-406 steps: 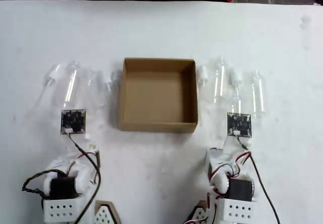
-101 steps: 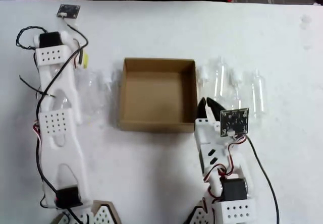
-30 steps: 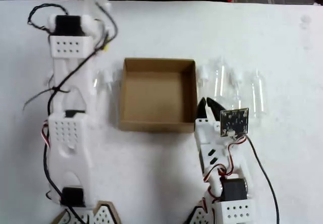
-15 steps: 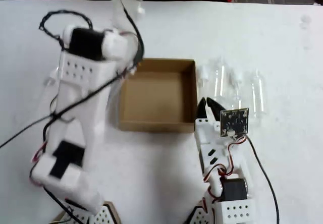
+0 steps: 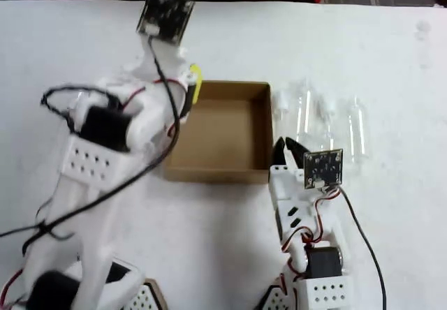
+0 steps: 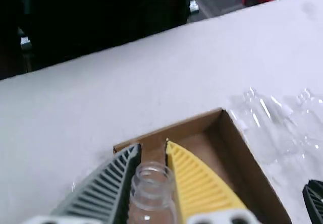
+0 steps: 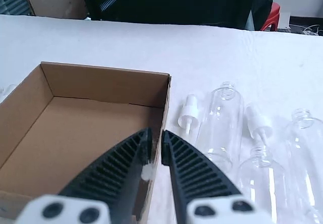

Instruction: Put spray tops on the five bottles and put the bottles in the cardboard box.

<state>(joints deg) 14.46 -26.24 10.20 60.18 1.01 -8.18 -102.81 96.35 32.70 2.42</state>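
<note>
1. Right gripper is seen nearest, held low at the box's near right corner. Its black fingers are drawn almost together with a thin slit left between them, and it is empty.
2. Box is set at mid table between the two arms, with its top open and its brown floor exposed.
3. Three bottles are laid on the table just right of the box, necks pointed away from the arms and mouths uncapped:
   - the first lies closest to the box;
   - the second lies nearer the arm;
   - the third lies outermost.
4. Two spray tops are found loose among them. One lies between the box wall and the first bottle. The other lies just past the second bottle's neck, between the first and third.
5. Left gripper is raised over the box's far left corner. Its grey and yellow fingers are clamped on the neck of a held bottle, whose mouth is open and uncapped.
6. Table is spread white beyond the box, and it is bounded at the far edge by a dark room.
</note>
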